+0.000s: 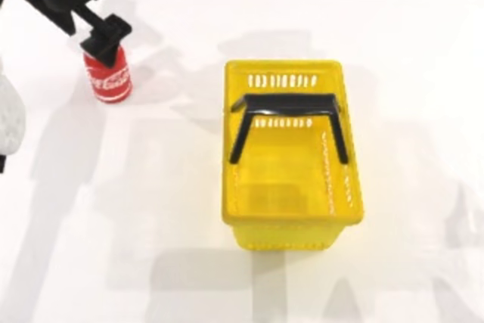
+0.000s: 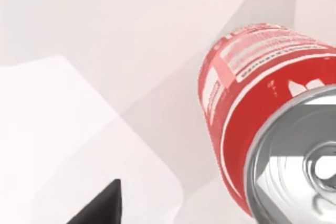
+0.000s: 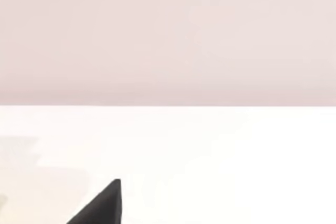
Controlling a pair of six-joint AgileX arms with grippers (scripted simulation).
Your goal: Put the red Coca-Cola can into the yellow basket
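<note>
Red aluminium, upright at the table's far left: the Coca-Cola can (image 1: 108, 78) stands well apart from the yellow basket (image 1: 291, 226). My left gripper (image 1: 106, 35) sits over its silver top; whether the fingers have clenched, I cannot tell. A square grip on the can's sides, I judge, before lifting clear of the basket's black handle (image 1: 289, 104).

White Coca-Cola script on the red can (image 1: 110, 79)

Red Coca-Cola can (image 1: 108, 77) upright, far left; yellow basket (image 1: 291, 221) centre, handle raised.
</note>
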